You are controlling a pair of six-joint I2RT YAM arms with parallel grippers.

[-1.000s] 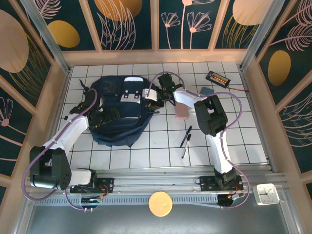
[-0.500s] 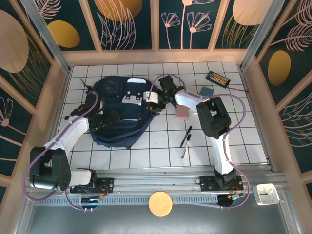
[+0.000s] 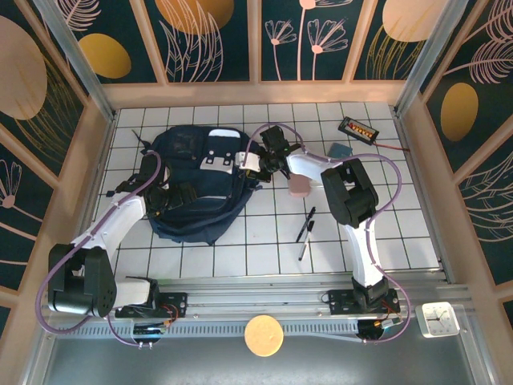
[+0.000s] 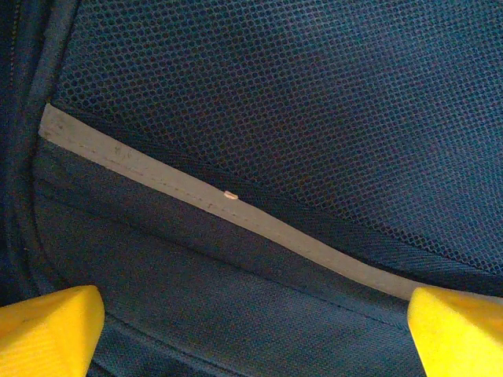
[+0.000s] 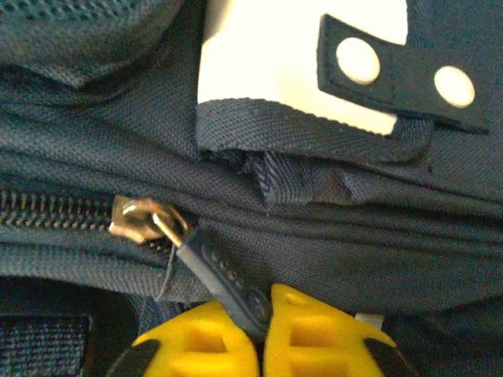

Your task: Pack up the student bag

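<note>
Right jaws: closed tight, yellow fingertips (image 5: pixel 196 345) pressed together on the dark ribbed zipper pull (image 5: pixel 228 283). The pull hangs slantwise from a brass-coloured slider (image 5: pixel 137 220), with the zipper teeth (image 5: pixel 47 208) running off to the left of it. Just above the slider is a white patch (image 5: pixel 291 63) with a navy tab carrying two white snaps.

Left jaws: spread wide, one yellow fingertip (image 4: pixel 47 330) at each lower corner of the left wrist view. Nothing is gripped. Between and beyond them lies navy mesh fabric (image 4: pixel 314 118), crossed by a slanting grey trim stripe (image 4: pixel 236 212).

Top view: student bag (image 3: pixel 196 180) lies flat on the white-tiled bench (image 3: pixel 240 257), left of centre and toward the back. The right arm reaches across to the bag's right edge, near the white patches. The left arm comes in over the bag's left side, among the dark straps.

Other items on the bench, all right of the bag:
- pink block (image 3: pixel 298 186), just beside the bag
- two pens (image 3: pixel 307 224), nearer the arm bases
- small blue-grey item (image 3: pixel 339 150)
- black case with coloured contents (image 3: pixel 358 128), toward the back right corner
</note>
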